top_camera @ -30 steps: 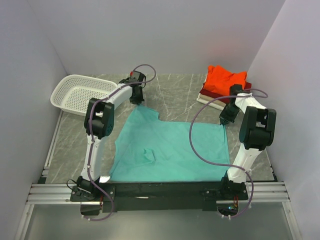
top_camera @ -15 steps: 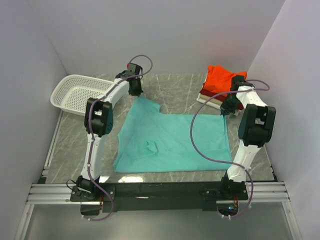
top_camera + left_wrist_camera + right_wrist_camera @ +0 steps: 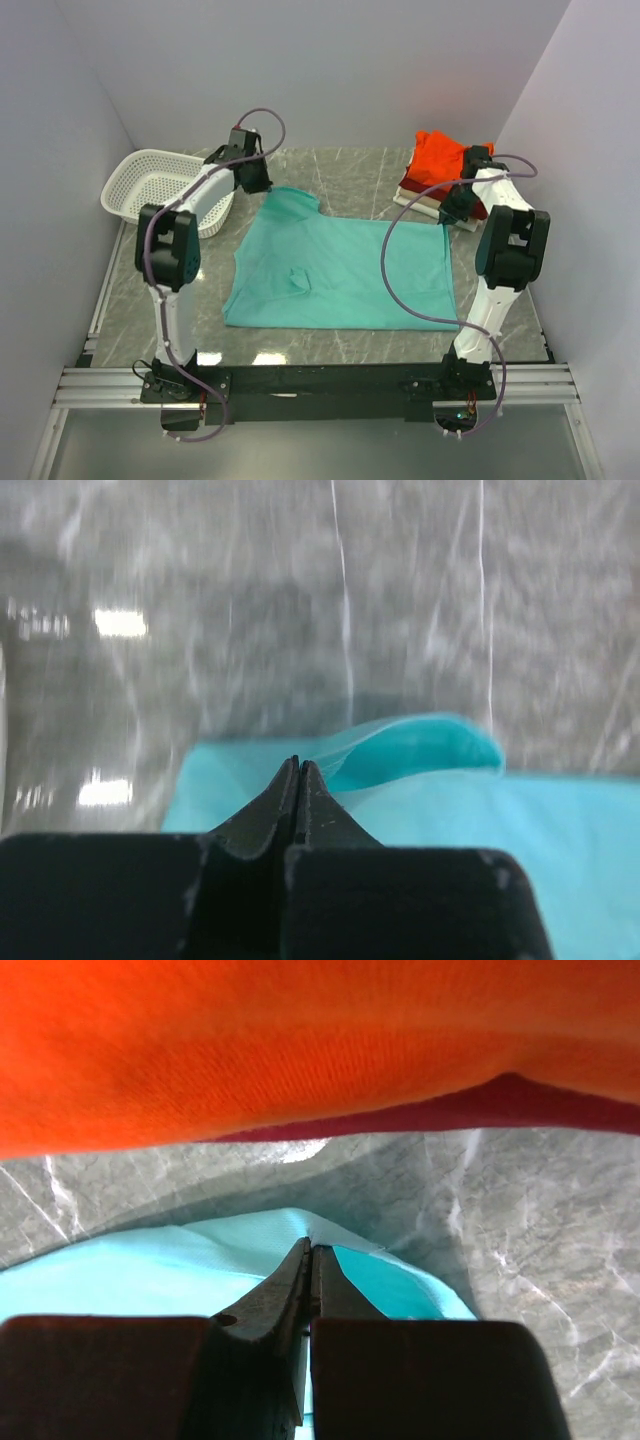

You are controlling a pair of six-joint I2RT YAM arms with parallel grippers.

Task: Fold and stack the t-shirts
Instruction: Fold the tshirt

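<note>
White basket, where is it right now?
In the top view, the white basket sits at the far-left corner of the table, just left of the teal t-shirt.

A white plastic mesh basket (image 3: pixel 150 188) stands upright at the far left corner of the grey marbled desk (image 3: pixel 350 180). Plain pale walls (image 3: pixel 330 70) enclose three sides.

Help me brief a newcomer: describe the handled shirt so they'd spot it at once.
On the grey table, between the white plastic mesh basket at left and the folded pile topped by an orange-red shirt at right, lies a teal cloth t-shirt. It alone is spread flat, its far edge pinched by the left gripper and right gripper.
</note>
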